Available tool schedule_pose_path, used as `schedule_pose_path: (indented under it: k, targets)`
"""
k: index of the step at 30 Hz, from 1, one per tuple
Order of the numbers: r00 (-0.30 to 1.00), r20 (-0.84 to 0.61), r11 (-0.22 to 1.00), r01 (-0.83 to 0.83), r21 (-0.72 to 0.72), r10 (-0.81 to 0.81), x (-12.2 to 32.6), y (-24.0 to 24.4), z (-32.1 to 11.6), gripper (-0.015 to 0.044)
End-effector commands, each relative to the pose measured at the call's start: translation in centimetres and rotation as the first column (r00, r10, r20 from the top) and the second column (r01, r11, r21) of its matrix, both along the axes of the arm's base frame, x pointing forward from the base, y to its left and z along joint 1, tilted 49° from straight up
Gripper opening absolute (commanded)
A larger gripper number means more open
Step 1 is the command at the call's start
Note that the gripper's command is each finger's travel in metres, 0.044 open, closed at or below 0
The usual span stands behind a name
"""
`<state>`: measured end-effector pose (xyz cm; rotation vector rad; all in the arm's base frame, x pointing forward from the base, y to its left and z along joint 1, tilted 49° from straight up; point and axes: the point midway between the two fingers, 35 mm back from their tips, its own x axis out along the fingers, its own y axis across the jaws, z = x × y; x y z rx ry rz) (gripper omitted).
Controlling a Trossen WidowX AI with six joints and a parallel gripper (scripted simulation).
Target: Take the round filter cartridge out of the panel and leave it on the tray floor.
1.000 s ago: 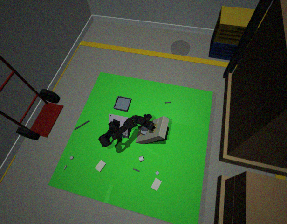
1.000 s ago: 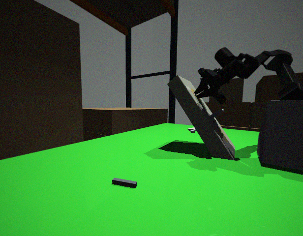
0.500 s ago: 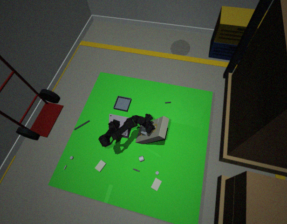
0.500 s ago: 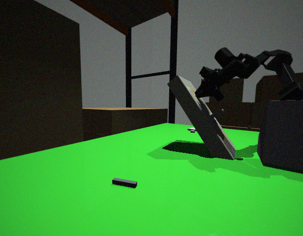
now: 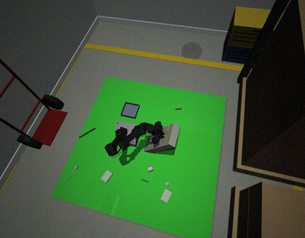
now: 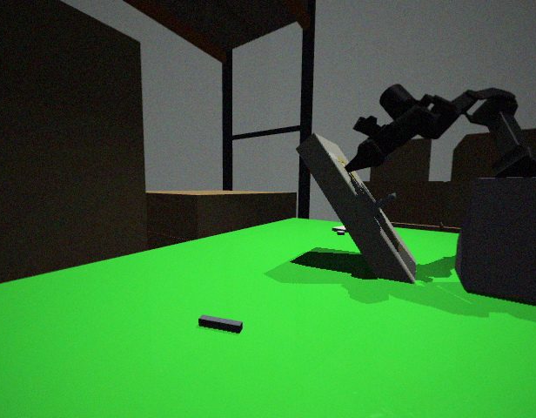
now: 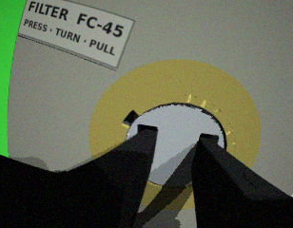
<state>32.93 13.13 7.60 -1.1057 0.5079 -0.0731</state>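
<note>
To your top view's left stands a red hand truck (image 5: 50,128) with black wheels. At the upper right you have a yellow bin (image 5: 251,18) above a blue one (image 5: 235,54). On the green tabletop (image 5: 193,169) (image 6: 124,341) you can see two pale blocks (image 5: 106,176) lying apart, a small pale cylinder (image 5: 150,168), and a long dark bar (image 5: 87,133) near one edge. A short dark bar (image 5: 178,108) (image 6: 220,324) lies well apart from them.
</note>
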Motion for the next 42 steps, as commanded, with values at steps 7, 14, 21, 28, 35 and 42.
schedule_pose_path:
  k: [7,14,21,28,35,42]
  targets:
    - [0.985,0.084,0.933,0.114,0.341,-0.152,0.3,-0.1,-0.1,0.0]
    - [0.96,0.111,0.828,0.159,0.538,-0.257,0.3,-0.1,-0.1,0.0]
    - [0.959,0.109,0.822,0.162,0.545,-0.262,0.0,0.0,0.0,0.0]
    - [0.964,0.092,0.837,0.168,0.521,-0.251,-2.8,1.3,0.9,0.0]
    - [0.968,0.098,0.858,0.156,0.489,-0.231,-5.8,2.1,2.3,0.0]
    - [0.969,0.102,0.863,0.151,0.482,-0.226,-6.4,2.2,2.6,0.0]
